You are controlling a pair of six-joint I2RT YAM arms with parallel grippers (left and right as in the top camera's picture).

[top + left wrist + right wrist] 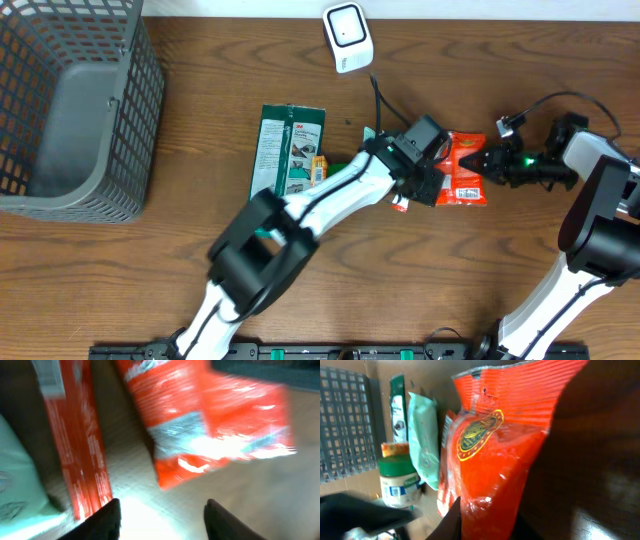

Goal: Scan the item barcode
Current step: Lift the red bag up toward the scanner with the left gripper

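Note:
A red snack packet [466,170] lies right of the table's middle and shows blurred in the left wrist view [220,425]. My right gripper [492,163] is closing on its right edge. In the right wrist view the packet [495,460] fills the space between my right gripper's [487,522] jaws. My left gripper [432,180] hovers at the packet's left end. It stands open [162,517] with only bare table between its fingers [112,520]. The white scanner [347,36] stands at the back. I can make out a barcode on the packet.
A grey wire basket [70,105] fills the far left. A green box [288,150] lies left of centre. A second red pack [75,445], a pale green pouch [425,445] and a green-lidded jar [397,480] crowd beside the packet.

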